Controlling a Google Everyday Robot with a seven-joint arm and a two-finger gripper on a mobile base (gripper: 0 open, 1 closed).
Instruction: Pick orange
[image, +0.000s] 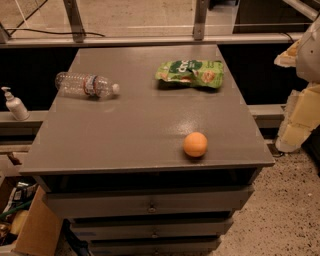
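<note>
Orange: the small, smooth, round orange fruit (195, 144) rests near the front edge of the surface, towards the front right corner, and nothing touches it.
Surface: the flat grey top (135, 125) of a cabinet of grey drawers (150, 202). It looks level, which is probably why the ball-shaped fruit stays put.
Claw: the pale cream-and-grey claw (302, 112) hangs beyond the right edge of the surface, well apart from the fruit. It is fully open. The orange is not in it.
Bottle: a clear plastic water bottle (86, 85) lies on its side near the back left corner, far from the fruit.
Bag: a crumpled green snack bag (190, 73) lies flat near the back edge, right of centre.
Access: both other items are well apart from the fruit, so it seems open to approach from above or from the right.
Stage: judged as the start, with the reach not yet made.
Risk: a nudge could roll the fruit off the front edge.
</note>
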